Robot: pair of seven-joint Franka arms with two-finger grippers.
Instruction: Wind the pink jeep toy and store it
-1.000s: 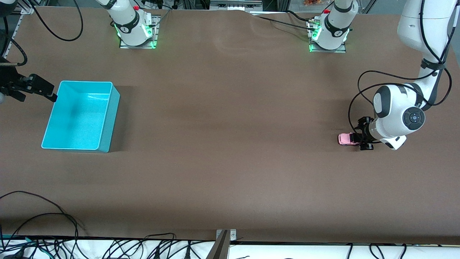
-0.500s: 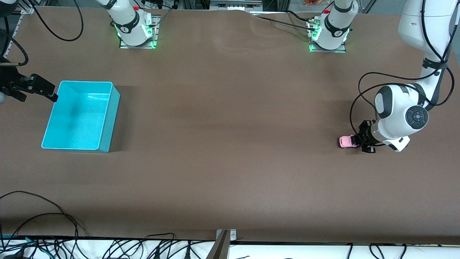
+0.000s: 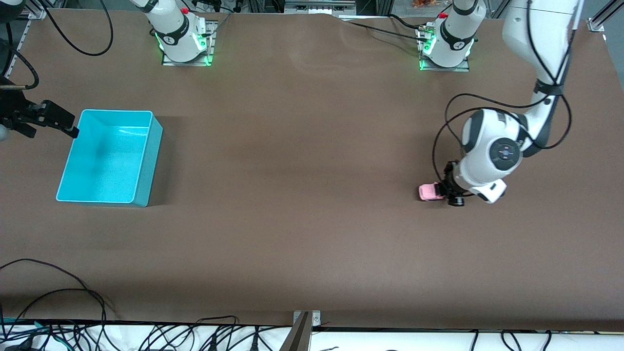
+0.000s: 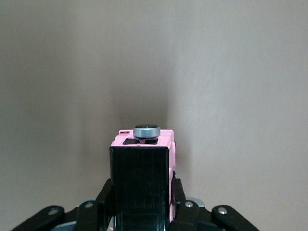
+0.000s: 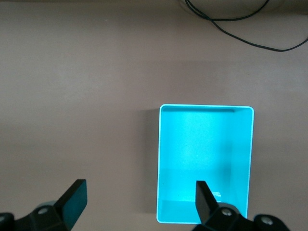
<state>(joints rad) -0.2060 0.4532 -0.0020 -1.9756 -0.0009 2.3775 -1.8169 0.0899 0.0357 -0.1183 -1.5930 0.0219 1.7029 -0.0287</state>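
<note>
Pink jeep toy hangs a little above the brown counter toward the left arm's end, pinched at one end by the left hand, whose fingers press on its sides. The grab looks done; winding (probably a drag along the counter) and the carry to the turquoise bin, well apart at the right arm's end, are left. The toy's long axis runs along the counter's length, its free end pointing toward the bin. Beside the bin the right hand waits, fingers spread.
</note>
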